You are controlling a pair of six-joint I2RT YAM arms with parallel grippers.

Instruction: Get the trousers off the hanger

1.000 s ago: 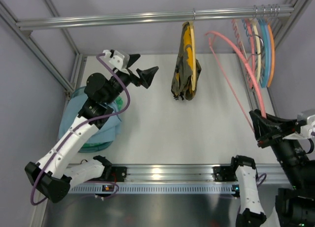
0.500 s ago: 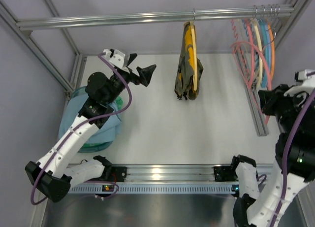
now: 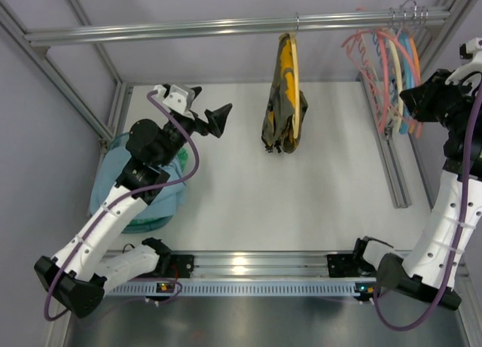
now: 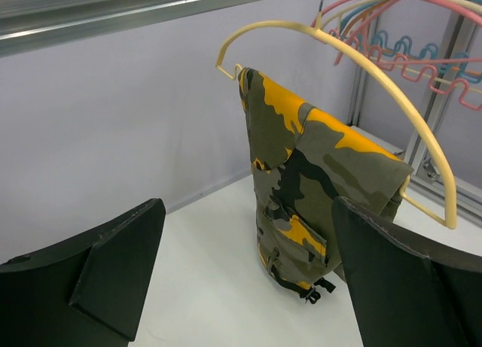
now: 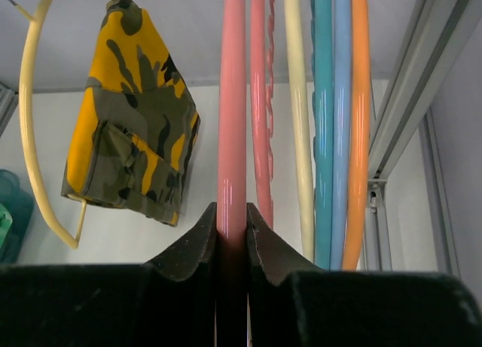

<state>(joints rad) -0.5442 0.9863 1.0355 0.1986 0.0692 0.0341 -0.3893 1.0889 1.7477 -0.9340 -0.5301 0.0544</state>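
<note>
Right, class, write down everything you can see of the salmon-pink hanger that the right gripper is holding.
The hanger is a thin, smooth, glossy salmon-pink rod, plastic by the look. In the right wrist view it runs straight up the frame, pinched low down by the right gripper, which is shut on it. No cloth hangs on the part shown. A notched pink hanger stands close beside it. Its hook is out of that view.

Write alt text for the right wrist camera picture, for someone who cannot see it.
The right gripper, jaws shut on a salmon-pink hanger, fills the bottom of the view. Right of it hang bare hangers in pink, cream, blue and orange; to the left, a yellow-and-dark camouflage garment hangs on a yellow hanger.
</note>
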